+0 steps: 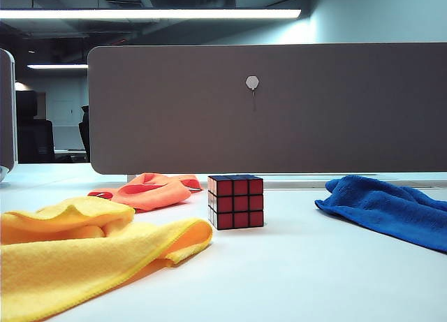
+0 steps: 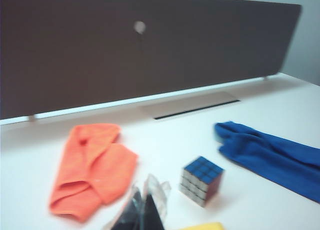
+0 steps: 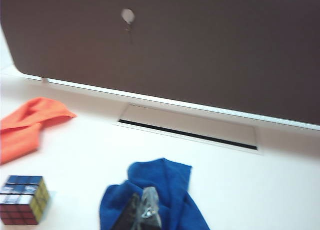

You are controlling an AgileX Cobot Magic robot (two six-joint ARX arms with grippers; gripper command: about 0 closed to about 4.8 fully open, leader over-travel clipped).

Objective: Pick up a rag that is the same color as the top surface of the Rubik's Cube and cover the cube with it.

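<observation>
Blue rag (image 3: 160, 190) ahead of and below closed right gripper (image 3: 142, 215); left gripper (image 2: 142, 205) (apparently together) high up and well back from Rubik's Cube (image 2: 201, 181).

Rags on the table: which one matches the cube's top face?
The blue rag, lying right of the Rubik's Cube in the exterior view; the cube's top surface is blue, while the other two cloths are orange and yellow.
</observation>
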